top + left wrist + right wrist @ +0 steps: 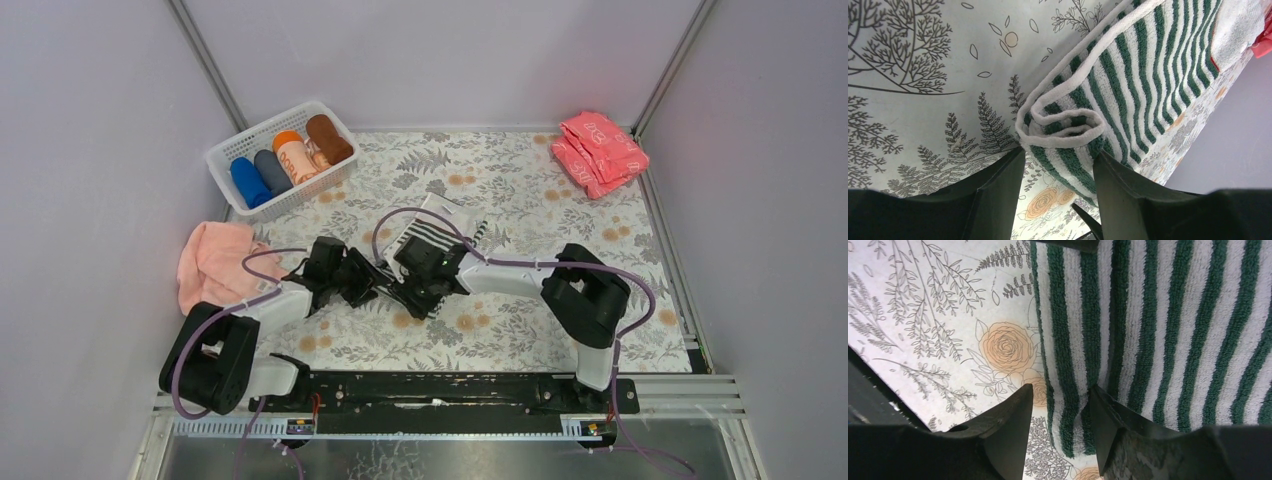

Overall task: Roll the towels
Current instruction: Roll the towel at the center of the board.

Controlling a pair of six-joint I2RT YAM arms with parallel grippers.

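Note:
The dark-green-and-white striped towel (pixel 437 232) lies flat mid-table, its near end curled into a small loose roll (pixel 1063 131). My left gripper (pixel 1059 159) is open, its fingertips on either side of that roll's end. My right gripper (pixel 1062 402) is open and straddles the towel's near edge (pixel 1073 405), one finger over the tablecloth, the other pressing on the puckered cloth. In the top view both grippers, left (pixel 374 285) and right (pixel 415 293), meet at the towel's near end. A pale pink towel (pixel 213 262) lies crumpled at the left. A rust-brown roll (pixel 330 138) sits in the basket.
A white basket (pixel 228 158) at the back left holds several rolled towels. A stack of folded red-pink towels (pixel 600 152) lies at the back right corner. Grey walls enclose the floral tablecloth (pixel 520 320) on three sides.

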